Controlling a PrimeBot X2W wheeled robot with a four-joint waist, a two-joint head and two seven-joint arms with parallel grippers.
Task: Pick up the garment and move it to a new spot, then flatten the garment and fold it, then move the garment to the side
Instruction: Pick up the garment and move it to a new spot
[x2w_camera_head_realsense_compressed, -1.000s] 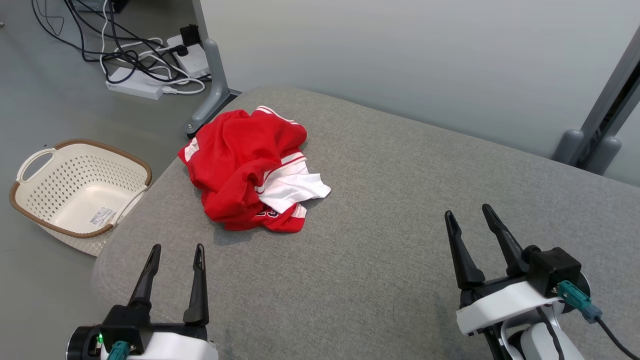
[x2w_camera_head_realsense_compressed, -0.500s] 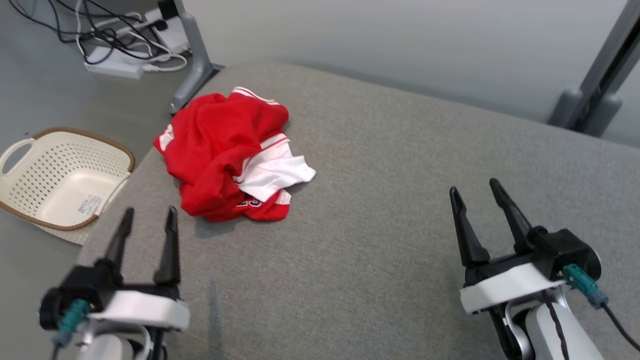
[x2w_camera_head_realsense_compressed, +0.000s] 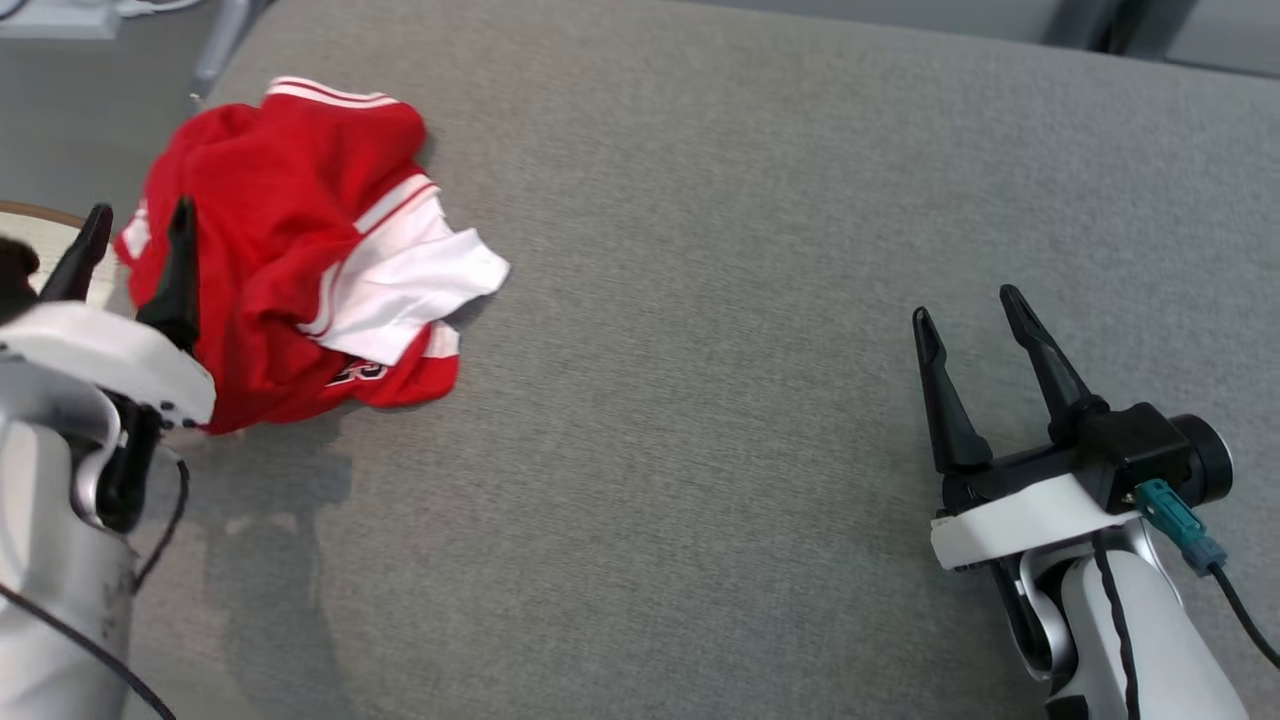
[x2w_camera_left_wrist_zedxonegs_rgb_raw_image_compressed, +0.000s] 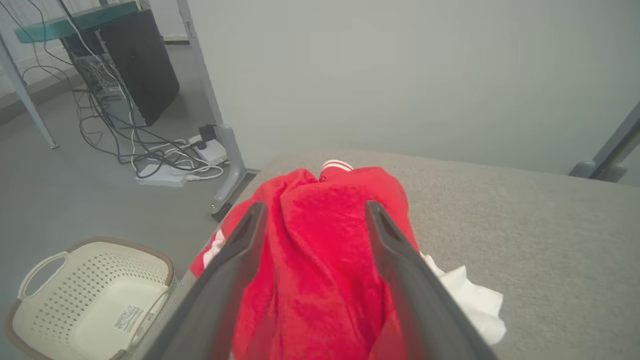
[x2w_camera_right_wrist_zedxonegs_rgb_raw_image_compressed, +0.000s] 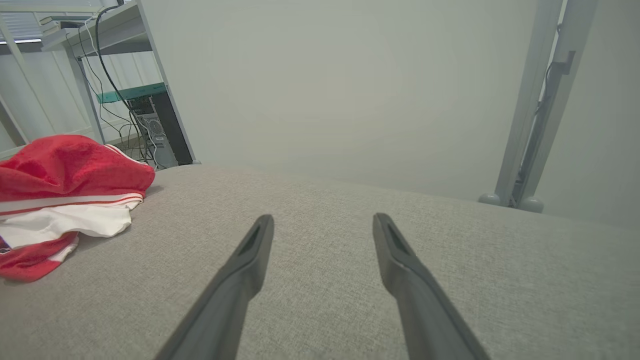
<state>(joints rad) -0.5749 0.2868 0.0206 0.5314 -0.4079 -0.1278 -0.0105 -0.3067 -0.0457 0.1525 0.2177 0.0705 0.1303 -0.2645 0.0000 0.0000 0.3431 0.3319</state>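
The left gripper (x2w_camera_head_realsense_compressed: 141, 210) is shown with its two long dark fingers (x2w_camera_left_wrist_zedxonegs_rgb_raw_image_compressed: 235, 265) spread wide and nothing grasped, aimed at the crumpled garment (x2w_camera_head_realsense_compressed: 290, 200). Whether the tips touch the cloth cannot be told, as part of the pile is hidden behind them. The garment is heaped near the far left corner of a grey upholstered surface (x2w_camera_head_realsense_compressed: 720, 300), close to its edge. A cream perforated basket (x2w_camera_left_wrist_zedxonegs_rgb_raw_image_compressed: 75, 295) is seen on the floor below that edge. The right gripper (x2w_camera_head_realsense_compressed: 964, 304) is held equally wide and empty over bare upholstery, well apart from the garment.

Risks, as judged: only the top fold might be pinched, so the rest could trail, unfurl or slip free when lifted. A push rather than a pinch could slide the heap over the nearby edge. Fingertips driven too deep could catch the woven cover.

The garment is made of soft red cloth with white panels and red-and-white striped trim, bunched in rounded folds, with a white flap lying loose on its right side. The surface is coarse-woven, matte and gently rounded at the corner. The fingers are hard and smooth, tapered to points
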